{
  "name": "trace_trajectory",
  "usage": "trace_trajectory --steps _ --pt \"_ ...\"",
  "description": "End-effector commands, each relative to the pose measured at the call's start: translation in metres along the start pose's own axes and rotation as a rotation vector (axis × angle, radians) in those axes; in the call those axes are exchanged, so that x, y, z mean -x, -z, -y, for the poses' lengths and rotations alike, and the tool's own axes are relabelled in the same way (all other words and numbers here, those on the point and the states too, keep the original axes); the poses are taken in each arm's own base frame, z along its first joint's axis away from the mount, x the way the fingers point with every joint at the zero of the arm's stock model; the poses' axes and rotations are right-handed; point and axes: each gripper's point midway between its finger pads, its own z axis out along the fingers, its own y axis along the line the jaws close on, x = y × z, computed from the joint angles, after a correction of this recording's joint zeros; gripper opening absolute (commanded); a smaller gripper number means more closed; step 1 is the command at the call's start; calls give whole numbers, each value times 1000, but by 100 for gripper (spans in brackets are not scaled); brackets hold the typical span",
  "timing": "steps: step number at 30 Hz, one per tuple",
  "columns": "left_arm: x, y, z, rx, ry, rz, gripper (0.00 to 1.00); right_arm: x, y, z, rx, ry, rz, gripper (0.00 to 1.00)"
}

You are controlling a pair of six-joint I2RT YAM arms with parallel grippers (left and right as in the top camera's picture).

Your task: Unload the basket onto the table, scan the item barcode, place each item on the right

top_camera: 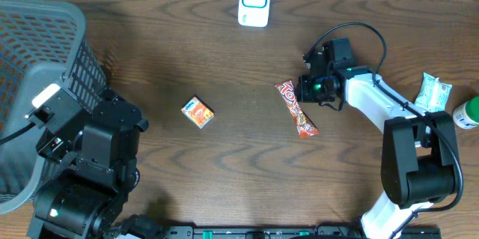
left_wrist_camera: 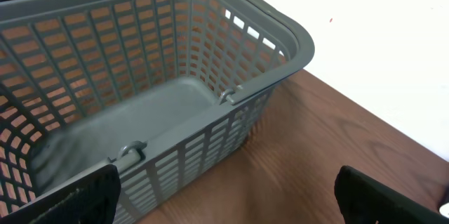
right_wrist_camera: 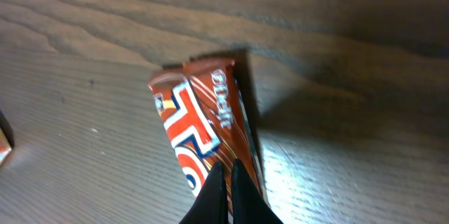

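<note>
Pickup stage: the candy bar (right_wrist_camera: pixel 203 133) lies on the tabletop (top_camera: pixel 224 59), right gripper (right_wrist_camera: pixel 226 182) fingers pressed together at its edge, a real pinch unclear; left gripper (left_wrist_camera: pixel 228 206) spread wide. Next comes lifting it toward the white scanner (top_camera: pixel 254 1)

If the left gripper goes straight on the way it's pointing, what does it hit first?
Probably the grey basket: its near side wall lies straight ahead of the open left gripper in the wrist view. Depth is unclear, so I can't say how soon.
</note>
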Motion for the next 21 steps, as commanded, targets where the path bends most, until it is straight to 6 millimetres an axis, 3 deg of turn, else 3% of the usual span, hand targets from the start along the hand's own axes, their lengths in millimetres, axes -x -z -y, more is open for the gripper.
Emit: trace_trajectory --steps 1,9,16,21 --pt "6 2 -2 5 17 13 98 0 -3 -3 -1 -6 2 1" --pt "6 2 -2 5 17 13 98 1 -2 -5 8 -6 4 1" --pt "6 2 -2 5 17 13 98 9 6 -27 96 7 18 1" --pt "6 2 -2 5 17 13 98 -3 3 -13 -6 -3 -23 1"
